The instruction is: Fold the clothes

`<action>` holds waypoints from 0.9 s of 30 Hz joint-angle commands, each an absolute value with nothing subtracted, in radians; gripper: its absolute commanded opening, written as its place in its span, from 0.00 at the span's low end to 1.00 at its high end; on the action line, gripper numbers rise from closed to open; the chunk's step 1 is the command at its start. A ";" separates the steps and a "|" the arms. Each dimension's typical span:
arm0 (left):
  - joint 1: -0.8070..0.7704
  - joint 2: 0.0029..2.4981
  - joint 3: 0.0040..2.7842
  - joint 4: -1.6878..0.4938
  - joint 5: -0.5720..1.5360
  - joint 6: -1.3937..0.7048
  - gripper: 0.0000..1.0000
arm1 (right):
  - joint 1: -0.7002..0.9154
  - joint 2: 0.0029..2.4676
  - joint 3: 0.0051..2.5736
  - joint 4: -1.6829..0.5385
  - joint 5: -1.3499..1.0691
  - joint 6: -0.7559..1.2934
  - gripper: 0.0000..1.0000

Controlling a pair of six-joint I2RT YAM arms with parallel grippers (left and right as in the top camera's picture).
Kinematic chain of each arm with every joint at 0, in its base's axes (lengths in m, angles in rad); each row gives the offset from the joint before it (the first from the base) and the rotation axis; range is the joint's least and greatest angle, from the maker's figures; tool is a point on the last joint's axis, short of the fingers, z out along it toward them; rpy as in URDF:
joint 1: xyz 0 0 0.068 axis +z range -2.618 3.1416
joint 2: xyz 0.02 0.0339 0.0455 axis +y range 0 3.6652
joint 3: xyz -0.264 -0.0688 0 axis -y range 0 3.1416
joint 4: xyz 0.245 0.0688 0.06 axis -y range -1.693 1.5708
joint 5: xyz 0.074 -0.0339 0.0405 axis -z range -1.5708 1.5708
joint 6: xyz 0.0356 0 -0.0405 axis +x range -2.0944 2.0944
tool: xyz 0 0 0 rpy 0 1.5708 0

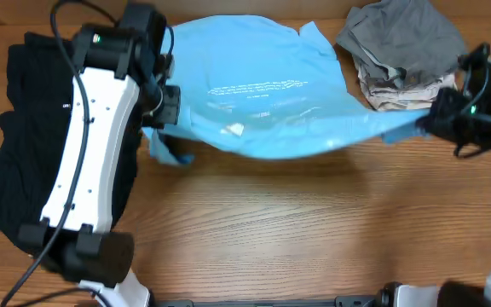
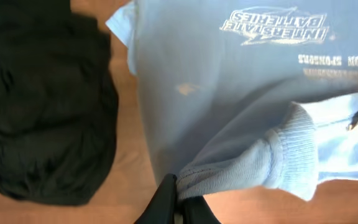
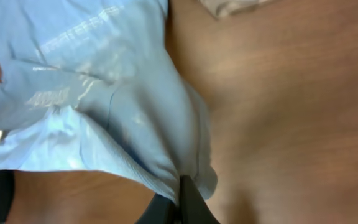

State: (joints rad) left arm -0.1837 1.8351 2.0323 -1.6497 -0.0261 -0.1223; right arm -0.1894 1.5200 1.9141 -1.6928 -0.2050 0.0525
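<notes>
A light blue T-shirt (image 1: 262, 94) with white print hangs stretched between both grippers above the table. My left gripper (image 1: 162, 136) is shut on its shoulder at the left; in the left wrist view the fingers (image 2: 180, 198) pinch the cloth near the ribbed collar (image 2: 253, 162). My right gripper (image 1: 423, 124) is shut on the cloth's right end; in the right wrist view the fingers (image 3: 180, 198) pinch a bunched fold of the T-shirt (image 3: 104, 106).
A black garment (image 1: 32, 145) lies at the far left under the left arm, and shows in the left wrist view (image 2: 42, 99). A grey and beige pile of clothes (image 1: 399, 51) lies at the back right. Bare wooden table (image 1: 297, 230) fills the front.
</notes>
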 commanded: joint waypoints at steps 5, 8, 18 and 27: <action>-0.207 1.685 1.726 -1.559 0.020 -0.147 0.04 | -0.192 1.361 1.512 -1.592 -0.146 0.109 0.04; -0.213 1.660 1.617 -1.528 0.021 -0.162 0.04 | -0.194 1.335 1.387 -1.552 -0.147 0.131 0.04; -0.272 1.651 1.307 -1.417 0.080 -0.191 0.05 | -0.234 1.334 1.217 -1.499 -0.150 0.139 0.04; -0.329 1.651 1.220 -1.365 0.079 -0.206 0.22 | -0.250 1.334 1.217 -1.500 -0.151 0.139 0.21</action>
